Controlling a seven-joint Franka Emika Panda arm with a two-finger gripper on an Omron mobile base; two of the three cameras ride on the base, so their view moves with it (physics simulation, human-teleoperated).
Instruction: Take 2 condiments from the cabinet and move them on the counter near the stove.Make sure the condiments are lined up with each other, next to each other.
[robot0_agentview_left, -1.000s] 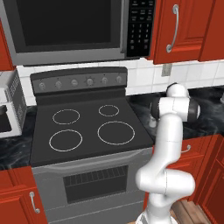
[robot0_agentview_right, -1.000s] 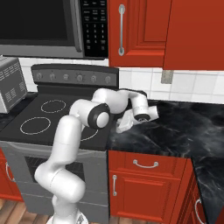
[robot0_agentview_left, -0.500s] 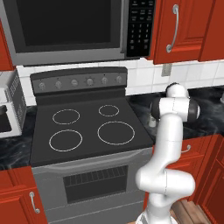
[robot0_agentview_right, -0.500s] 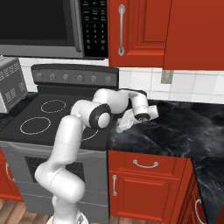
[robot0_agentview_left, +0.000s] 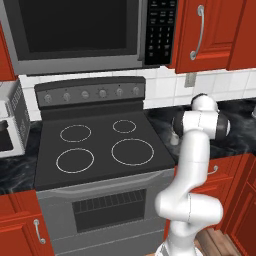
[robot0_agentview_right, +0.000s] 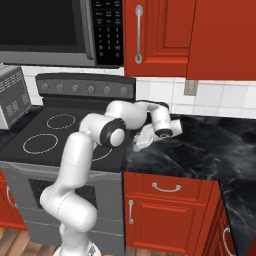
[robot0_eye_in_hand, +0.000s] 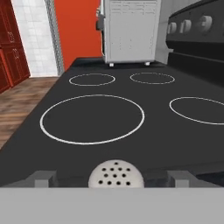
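Since a second ago the gripper (robot0_eye_in_hand: 112, 177) has let go: its fingers now stand spread on either side of one shaker (robot0_eye_in_hand: 116, 174), which sits on the counter (robot0_agentview_right: 210, 150) just beside the stove (robot0_agentview_left: 100, 145). The stove's four burners lie bare, and the counter stretches open away from it.

In your hand view, the shaker (robot0_eye_in_hand: 116, 174) shows just its perforated cap; the body is cut off at the bottom. From the left base, the arm's elbow hides most of the shaker (robot0_agentview_left: 174, 138) and the tool. From the right base, the wrist covers the tool (robot0_agentview_right: 141, 141), so you cannot tell its jaw spacing there.
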